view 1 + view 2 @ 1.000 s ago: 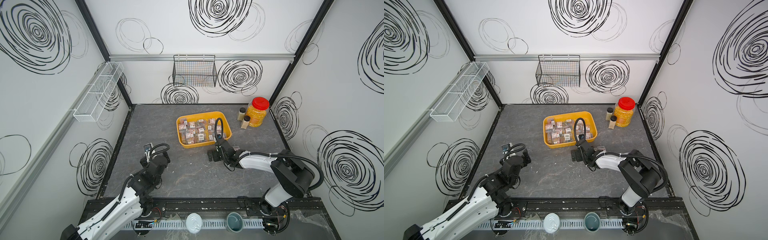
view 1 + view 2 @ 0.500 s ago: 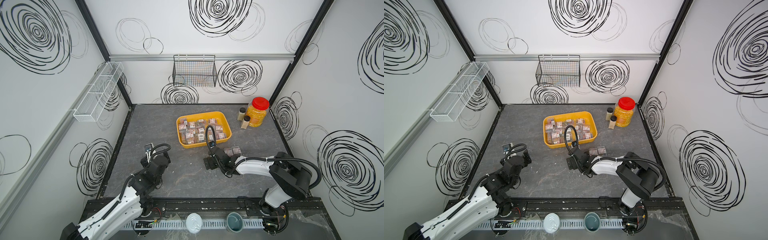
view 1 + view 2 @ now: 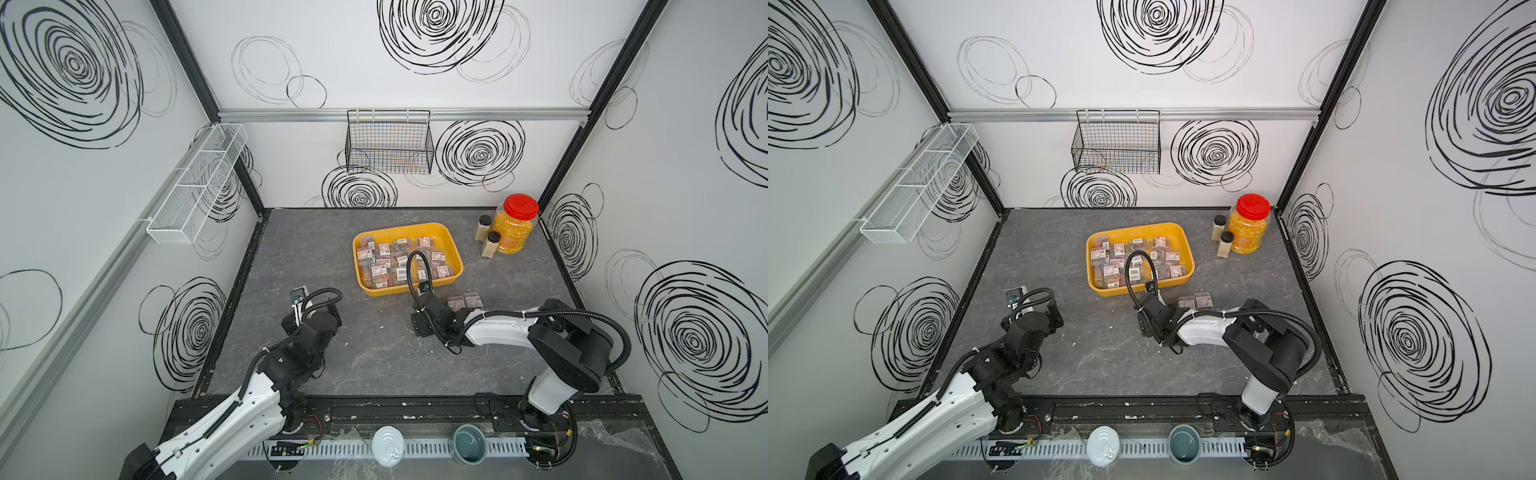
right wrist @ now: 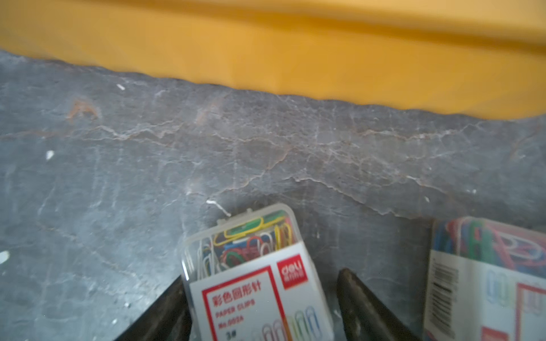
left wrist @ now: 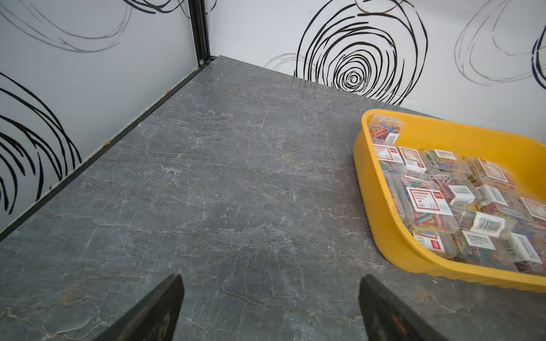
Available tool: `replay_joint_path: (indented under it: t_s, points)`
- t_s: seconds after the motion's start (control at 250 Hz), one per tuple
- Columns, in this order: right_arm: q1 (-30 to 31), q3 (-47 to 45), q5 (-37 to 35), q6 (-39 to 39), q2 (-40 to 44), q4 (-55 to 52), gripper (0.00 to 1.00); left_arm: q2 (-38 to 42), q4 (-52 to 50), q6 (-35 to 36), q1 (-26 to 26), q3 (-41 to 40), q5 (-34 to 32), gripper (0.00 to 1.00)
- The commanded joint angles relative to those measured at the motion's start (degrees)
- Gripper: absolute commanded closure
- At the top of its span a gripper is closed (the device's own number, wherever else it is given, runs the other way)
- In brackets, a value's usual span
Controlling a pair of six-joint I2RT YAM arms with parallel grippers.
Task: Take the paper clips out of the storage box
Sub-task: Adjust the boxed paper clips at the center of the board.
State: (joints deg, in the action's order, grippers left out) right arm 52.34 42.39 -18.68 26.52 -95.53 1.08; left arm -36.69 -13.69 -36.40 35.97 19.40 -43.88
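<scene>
Most of the paper clip cases [image 3: 380,266] lie in a heap inside the yellow box [image 3: 399,289]. The box sits on the grey table [image 3: 311,257], near the middle and toward the back. We see two more cases [image 3: 471,299] out on the table, just in front of the box and right beside the right hand [image 4: 260,277]. In the right wrist view one case [image 4: 254,295] sits between the fingers of that hand. One finger [image 4: 174,298] looks to touch it and the other stands a little apart, so the hand is partly open and not squeezing the case. This case is not one of the two. The left hand [image 5: 270,279] is wide open with nothing in it, low over bare table, well to the left of the box. A jar [image 3: 513,230] with a red lid and two little bottles [image 3: 491,245] stand in the back right corner.
</scene>
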Motion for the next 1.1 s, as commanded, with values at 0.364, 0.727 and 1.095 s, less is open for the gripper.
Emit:
replay_joint_path:
  t_s: [0.364, 0.727, 1.095]
  points:
    - [-0.95, -1.02, -4.21, 10.27, 3.27, -4.33, 0.5, -0.89, -0.54, -1.13, 0.86, 2.13, -2.7, 0.04]
    - [-2.64, -1.28, -7.36, 12.06, 5.53, -6.33, 0.48, -0.92, -0.54, -1.21, 1.43, 2.08, -3.36, 0.03]
    - [-5.05, 0.22, -8.28, 7.67, 2.42, -4.77, 0.43, -1.81, -0.56, -1.3, 1.56, 2.44, -3.64, 0.03]
